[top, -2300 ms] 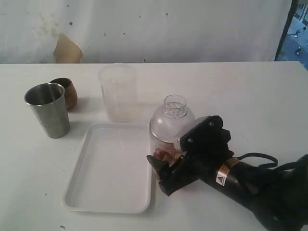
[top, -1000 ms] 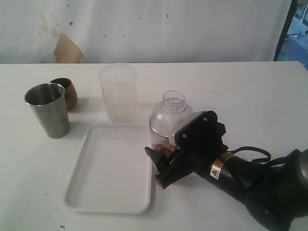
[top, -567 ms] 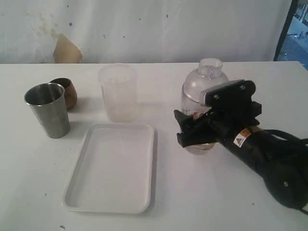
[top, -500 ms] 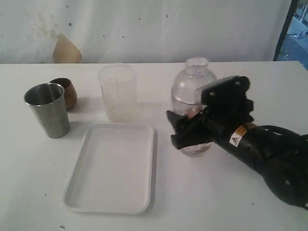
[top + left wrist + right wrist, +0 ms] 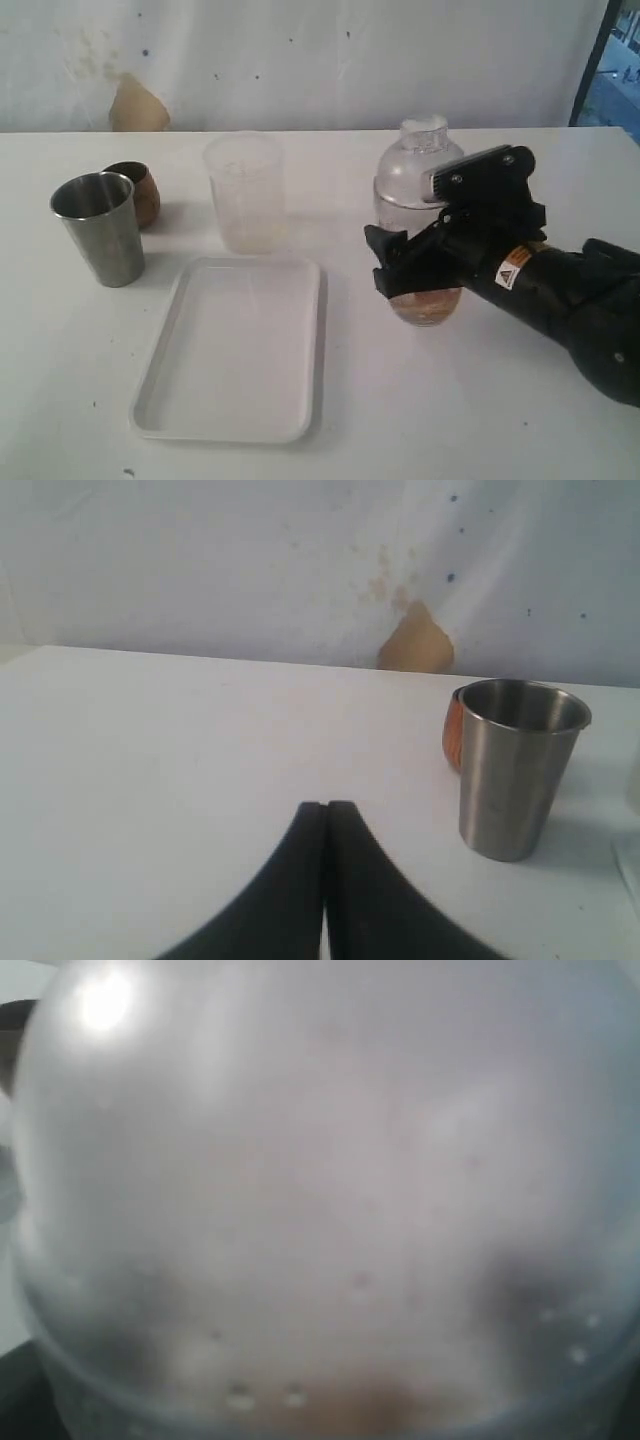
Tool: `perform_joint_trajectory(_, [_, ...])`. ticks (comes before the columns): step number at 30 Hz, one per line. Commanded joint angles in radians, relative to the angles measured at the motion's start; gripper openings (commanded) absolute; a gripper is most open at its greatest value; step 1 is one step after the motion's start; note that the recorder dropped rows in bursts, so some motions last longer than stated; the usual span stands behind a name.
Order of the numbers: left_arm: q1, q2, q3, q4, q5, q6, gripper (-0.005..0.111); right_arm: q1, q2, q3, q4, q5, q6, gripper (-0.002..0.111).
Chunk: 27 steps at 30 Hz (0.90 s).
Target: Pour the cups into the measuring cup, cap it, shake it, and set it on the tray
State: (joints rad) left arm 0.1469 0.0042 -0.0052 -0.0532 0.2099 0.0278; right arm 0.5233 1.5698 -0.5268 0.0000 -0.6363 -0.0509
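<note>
My right gripper (image 5: 412,268) is shut on the measuring cup (image 5: 428,306), holding it about upright to the right of the white tray (image 5: 164,338). The clear dome cap (image 5: 412,172) sits on the cup, and brownish contents lie at its bottom. In the right wrist view the cap (image 5: 320,1180) fills the picture and hides the fingers. The steel tumbler (image 5: 98,228) and the small copper cup (image 5: 142,190) stand at the far left. My left gripper (image 5: 326,808) is shut with nothing in it, near the tumbler (image 5: 518,765) and the copper cup (image 5: 451,735).
A cloudy frosted plastic cup (image 5: 245,192) stands just behind the tray. A wall with a tan patch (image 5: 136,104) runs along the table's far edge. The right arm's black body (image 5: 560,300) lies across the table's right side.
The right gripper has carried the capped cup from the tray's right edge up and to the right, then swung it left and right again. The left gripper has stayed shut.
</note>
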Motion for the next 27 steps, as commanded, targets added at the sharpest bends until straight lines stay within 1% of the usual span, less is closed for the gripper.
perform_joint_trajectory(1, [0.001, -0.004, 0.005, 0.002, -0.008, -0.002, 0.0, -0.012, -0.02, -0.01, -0.042, -0.089, 0.031, 0.0])
perform_joint_trajectory(2, [0.001, -0.004, 0.005, 0.002, -0.008, -0.002, 0.0, -0.031, -0.02, -0.01, 0.085, -0.114, 0.016, 0.0])
perform_joint_trajectory(3, [0.001, -0.004, 0.005, 0.002, -0.008, -0.002, 0.0, -0.039, -0.02, -0.01, 0.072, -0.119, 0.051, 0.0])
perform_joint_trajectory(4, [0.001, -0.004, 0.005, 0.002, -0.008, -0.002, 0.0, -0.037, -0.023, -0.01, -0.064, -0.117, 0.117, 0.0])
perform_joint_trajectory(5, [0.003, -0.004, 0.005, 0.002, -0.008, -0.002, 0.0, -0.024, -0.023, -0.01, -0.241, -0.114, 0.192, 0.0])
perform_joint_trajectory(6, [0.003, -0.004, 0.005, 0.002, -0.008, -0.002, 0.0, -0.007, -0.023, -0.01, -0.302, -0.119, 0.228, 0.0])
perform_joint_trajectory(7, [0.003, -0.004, 0.005, 0.002, -0.008, -0.002, 0.0, -0.003, -0.021, -0.01, -0.245, -0.121, 0.18, 0.0])
perform_joint_trajectory(8, [0.003, -0.004, 0.005, 0.002, -0.008, -0.002, 0.0, -0.011, -0.017, -0.01, -0.072, -0.128, 0.092, 0.0])
perform_joint_trajectory(9, [0.003, -0.004, 0.005, 0.002, -0.008, -0.002, 0.0, -0.027, -0.014, -0.01, 0.093, -0.149, 0.065, 0.0])
perform_joint_trajectory(10, [0.003, -0.004, 0.005, 0.002, -0.008, -0.002, 0.0, -0.036, -0.014, -0.008, 0.092, -0.159, 0.109, 0.0])
perform_joint_trajectory(11, [0.003, -0.004, 0.005, 0.002, -0.008, -0.002, 0.0, -0.035, -0.022, -0.005, -0.071, -0.159, 0.187, 0.0])
perform_joint_trajectory(12, [0.003, -0.004, 0.005, 0.002, -0.008, -0.002, 0.0, -0.025, -0.022, -0.007, -0.297, -0.167, 0.26, 0.0])
perform_joint_trajectory(13, [0.003, -0.004, 0.005, 0.002, -0.008, -0.002, 0.0, -0.017, -0.022, -0.01, -0.371, -0.172, 0.285, 0.0])
perform_joint_trajectory(14, [0.003, -0.004, 0.005, 0.002, -0.008, -0.002, 0.0, -0.015, -0.017, -0.012, -0.3, -0.167, 0.244, 0.0])
perform_joint_trajectory(15, [0.003, -0.004, 0.005, 0.002, -0.008, -0.002, 0.0, -0.021, -0.014, -0.012, -0.119, -0.162, 0.177, 0.0])
perform_joint_trajectory(16, [0.003, -0.004, 0.005, 0.002, -0.008, -0.002, 0.0, -0.027, -0.014, -0.009, 0.03, -0.166, 0.151, 0.0])
perform_joint_trajectory(17, [0.003, -0.004, 0.005, 0.002, -0.008, -0.002, 0.0, -0.03, -0.016, -0.005, -0.006, -0.175, 0.167, 0.0])
perform_joint_trajectory(18, [0.003, -0.004, 0.005, 0.002, -0.008, -0.002, 0.0, -0.025, -0.021, -0.003, -0.182, -0.173, 0.212, 0.0])
perform_joint_trajectory(19, [0.003, -0.004, 0.005, 0.002, -0.008, -0.002, 0.0, -0.014, -0.023, -0.003, -0.314, -0.174, 0.237, 0.0])
perform_joint_trajectory(20, [0.003, -0.004, 0.005, 0.002, -0.008, -0.002, 0.0, -0.002, -0.023, -0.003, -0.34, -0.172, 0.211, 0.0])
perform_joint_trajectory(21, [0.003, -0.004, 0.005, 0.002, -0.008, -0.002, 0.0, 0.0, -0.023, -0.003, -0.207, -0.158, 0.129, 0.0])
perform_joint_trajectory(22, [0.003, -0.004, 0.005, 0.002, -0.008, -0.002, 0.0, -0.01, -0.023, -0.003, -0.018, -0.156, 0.068, 0.0])
perform_joint_trajectory(23, [0.003, -0.004, 0.005, 0.002, -0.008, -0.002, 0.0, -0.021, -0.023, -0.001, 0.165, -0.173, 0.067, 0.0])
perform_joint_trajectory(24, [0.003, -0.004, 0.005, 0.002, -0.008, -0.002, 0.0, -0.023, -0.023, 0.004, 0.136, -0.18, 0.102, 0.0])
perform_joint_trajectory(26, [0.003, -0.004, 0.005, 0.002, -0.008, -0.002, 0.0, -0.014, -0.028, 0.003, -0.319, -0.171, 0.155, 0.0])
perform_joint_trajectory(27, [0.003, -0.004, 0.005, 0.002, -0.008, -0.002, 0.0, -0.008, -0.028, -0.001, -0.361, -0.155, 0.151, 0.0])
